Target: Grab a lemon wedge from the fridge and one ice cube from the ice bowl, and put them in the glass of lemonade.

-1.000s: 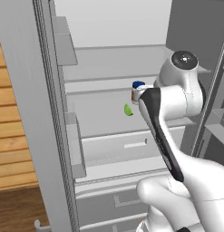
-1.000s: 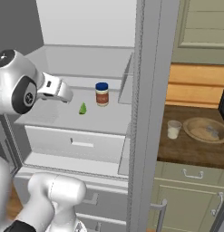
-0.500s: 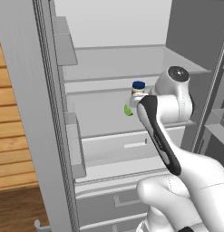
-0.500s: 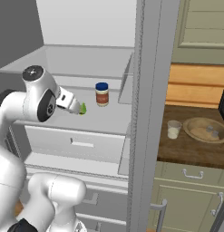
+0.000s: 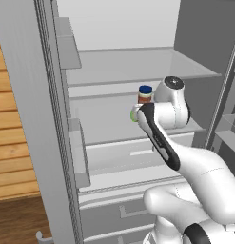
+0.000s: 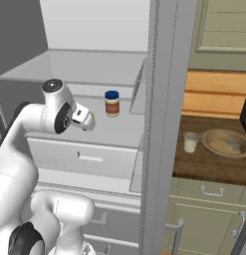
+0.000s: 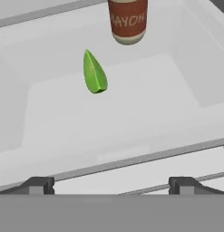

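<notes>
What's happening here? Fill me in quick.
The robot arm is reaching into the open fridge for the lemon wedge, which lies on a shelf near a brown jar. Its gripper is open and short of the wedge, holding nothing. The glass of lemonade and ice bowl wait on the counter to the right.

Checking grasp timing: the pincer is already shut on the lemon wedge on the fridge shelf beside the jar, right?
Not shut. The hand view shows the pincer open, its fingertips spread, with the lemon wedge lying free on the fridge shelf beside the jar.
</notes>
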{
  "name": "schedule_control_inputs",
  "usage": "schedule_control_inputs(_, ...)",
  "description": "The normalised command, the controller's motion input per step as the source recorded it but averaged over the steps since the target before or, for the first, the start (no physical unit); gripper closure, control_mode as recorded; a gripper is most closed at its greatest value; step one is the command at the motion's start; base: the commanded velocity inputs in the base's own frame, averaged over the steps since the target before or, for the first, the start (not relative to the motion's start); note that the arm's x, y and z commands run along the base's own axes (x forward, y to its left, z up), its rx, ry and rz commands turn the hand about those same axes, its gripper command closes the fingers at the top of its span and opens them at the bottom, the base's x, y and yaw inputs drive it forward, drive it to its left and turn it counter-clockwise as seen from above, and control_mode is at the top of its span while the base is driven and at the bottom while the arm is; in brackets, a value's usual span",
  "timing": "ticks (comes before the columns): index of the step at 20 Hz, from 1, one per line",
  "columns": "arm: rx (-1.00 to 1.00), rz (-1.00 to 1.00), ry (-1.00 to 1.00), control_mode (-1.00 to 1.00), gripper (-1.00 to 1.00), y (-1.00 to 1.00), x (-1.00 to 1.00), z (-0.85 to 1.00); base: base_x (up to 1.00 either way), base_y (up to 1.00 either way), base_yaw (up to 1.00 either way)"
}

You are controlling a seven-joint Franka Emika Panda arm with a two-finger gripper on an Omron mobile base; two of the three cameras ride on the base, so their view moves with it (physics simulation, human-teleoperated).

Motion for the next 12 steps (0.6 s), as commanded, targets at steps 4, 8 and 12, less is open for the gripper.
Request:
schedule_control_inputs(4,0.0,0.0,0.06,-1.0,-1.0,0.0,0.15,-0.13,0.0,0.0,0.0)
schedule_control_inputs(8,0.0,0.0,-0.05,-1.0,-1.0,0.0,0.0,-0.31,0.0,0.0,0.0)
schedule_control_inputs(12,0.0,0.0,-0.13,-1.0,-1.0,0.0,0.07,-0.61,0.0,0.0,0.0)
